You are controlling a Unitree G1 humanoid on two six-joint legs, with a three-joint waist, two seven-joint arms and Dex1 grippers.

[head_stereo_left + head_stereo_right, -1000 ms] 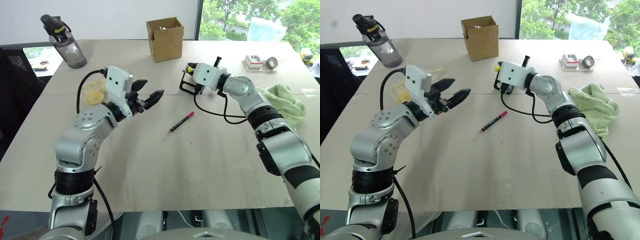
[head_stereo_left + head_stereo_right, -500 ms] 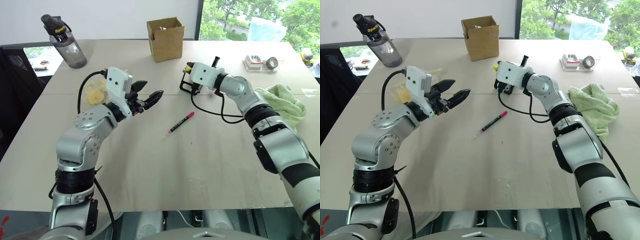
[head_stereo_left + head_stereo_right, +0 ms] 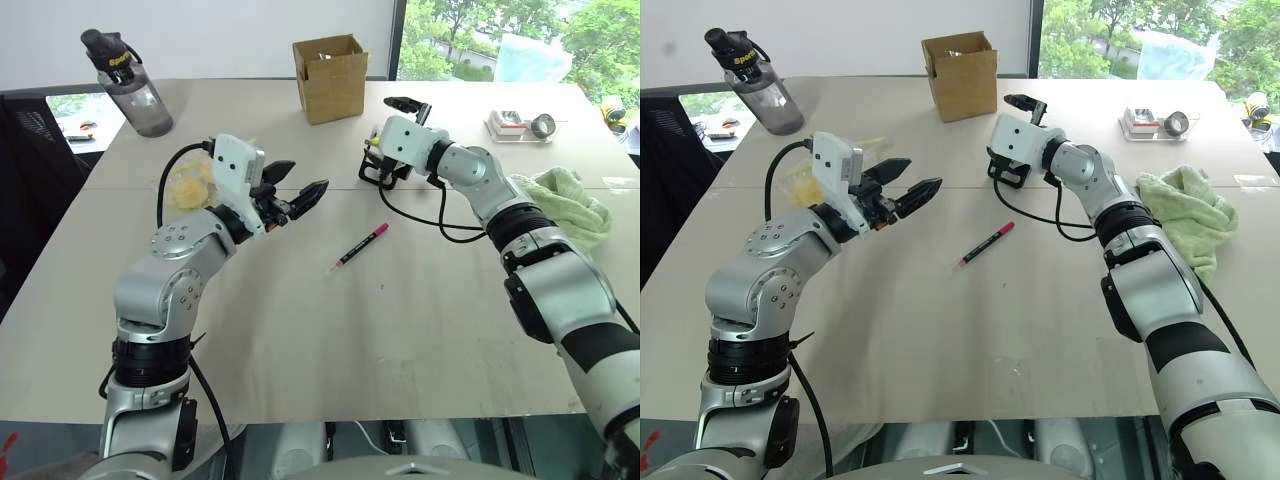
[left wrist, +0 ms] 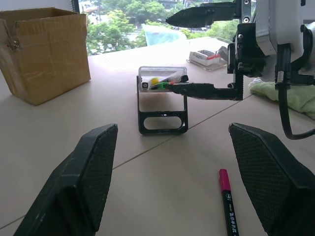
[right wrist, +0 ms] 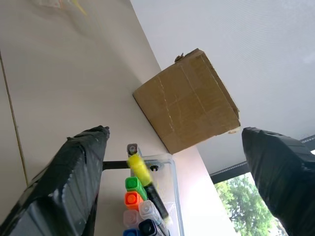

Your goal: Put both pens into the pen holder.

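Note:
The pen holder [image 3: 377, 166], a small clear tray on a black frame, stands at mid-table. My right gripper [image 5: 174, 132] hovers over it, open and holding nothing. The yellow-capped pen [image 5: 147, 184] lies in the tray [image 4: 162, 78] among short colourful markers [image 5: 133, 189]. The pink pen [image 3: 362, 244] lies flat on the table nearer me, apart from the holder. To the left, my left gripper [image 3: 305, 177] hangs above the table, open and empty, pointing toward the holder, with the pink pen [image 4: 227, 196] below and ahead of it.
A brown cardboard box [image 3: 330, 78] stands behind the holder. A dark water bottle [image 3: 130, 85] is at the far left, a green cloth [image 3: 565, 200] at the right, a clear tray with tape rolls [image 3: 520, 125] far right. A yellow crumpled item [image 3: 188, 185] lies beside my left arm.
My right gripper has gone from shut to open above the holder, and the yellow pen now lies in the tray. The left arm and the pink pen have not moved.

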